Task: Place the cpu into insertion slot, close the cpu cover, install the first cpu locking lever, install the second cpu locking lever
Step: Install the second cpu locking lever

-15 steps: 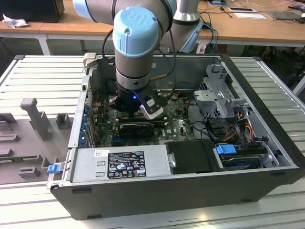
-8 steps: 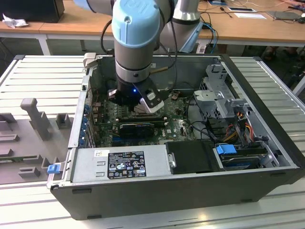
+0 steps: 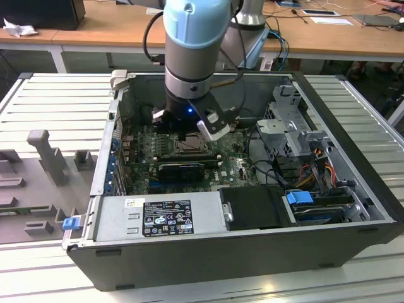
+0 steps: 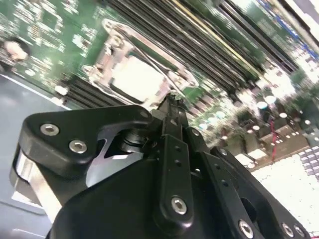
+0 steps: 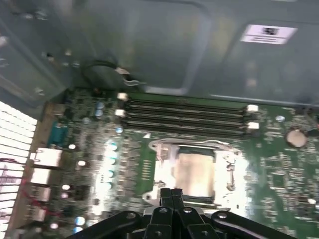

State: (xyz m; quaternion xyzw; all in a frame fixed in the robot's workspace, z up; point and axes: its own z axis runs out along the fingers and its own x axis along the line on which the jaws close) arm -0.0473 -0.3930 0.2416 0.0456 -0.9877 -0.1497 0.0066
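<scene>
Nearest the lens in both wrist views is the black, bolted linkage of the tool (image 4: 172, 102), its two slim fingertips pressed together with nothing between them, the closed tip poised at the edge of the square socket. A closed tip makes a narrow poking point, which, as I judge it, suits pushing a thin wire lever better than an open grasp would.

Just beyond the tip lies the small flat square cpu with its pale beige-silver face (image 5: 194, 173), already seated flat in the square insertion slot with its metal rim (image 5: 160, 169) on the green motherboard (image 5: 279, 164). The thin metal cpu cover frame (image 4: 117, 52) lies down around the chip, its cut-out leaving the face bare, so the chip is held square beneath it. A thin wire locking lever (image 4: 162, 67) runs along one side of the frame, close by the tool's tip; whether it is hooked home I cannot tell.

In the exterior view the grey and pale blue robot arm (image 3: 192, 44) reaches down into the open black computer case (image 3: 252, 252), which rests on a ribbed grey counter (image 3: 57, 101), giving the tool a slightly tilted approach to the socket.
</scene>
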